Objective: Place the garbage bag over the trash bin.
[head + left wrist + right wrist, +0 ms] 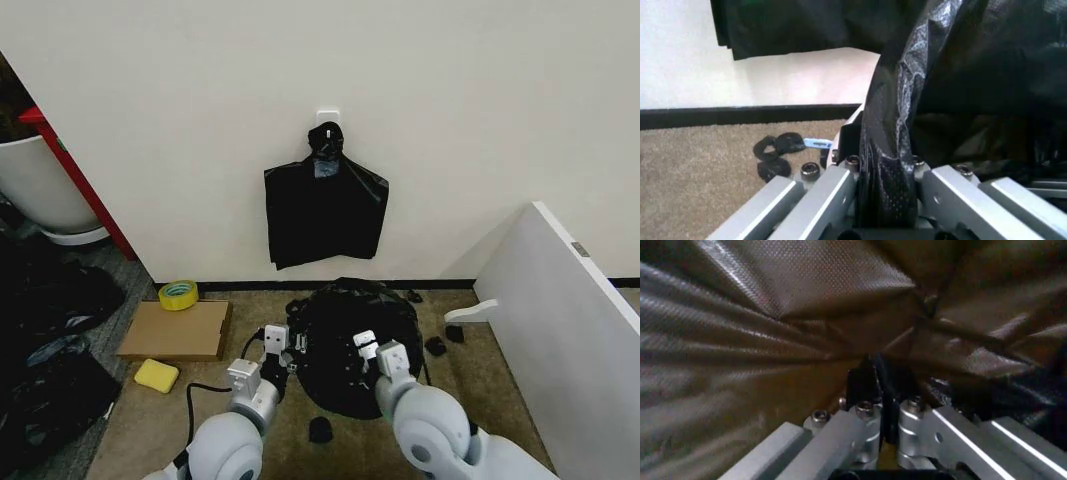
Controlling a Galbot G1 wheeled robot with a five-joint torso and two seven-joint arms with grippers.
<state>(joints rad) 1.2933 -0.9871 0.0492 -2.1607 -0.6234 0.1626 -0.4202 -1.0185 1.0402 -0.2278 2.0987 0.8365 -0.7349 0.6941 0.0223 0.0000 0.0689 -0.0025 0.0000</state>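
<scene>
The garbage bag (pixel 352 345), glossy, black and crinkled, stands as a rounded mound on the carpet just in front of the wall. The trash bin is hidden under it. My left gripper (pixel 283 347) is at the mound's left edge. In the left wrist view a fold of the bag (pixel 907 125) is pinched between the left gripper (pixel 885 162) jaws. My right gripper (pixel 368 348) is over the middle of the mound. In the right wrist view the right gripper (pixel 887 407) is shut on a pleat of the stretched bag film (pixel 793 305).
A flat black bag bundle (pixel 325 205) hangs on the wall above. Cardboard (pixel 175 330), a yellow tape roll (pixel 178 295) and a sponge (pixel 156 375) lie left. A white board (pixel 570 310) leans at right. Small black lumps (pixel 320 430) dot the carpet. A large white pot (pixel 40 190) stands far left.
</scene>
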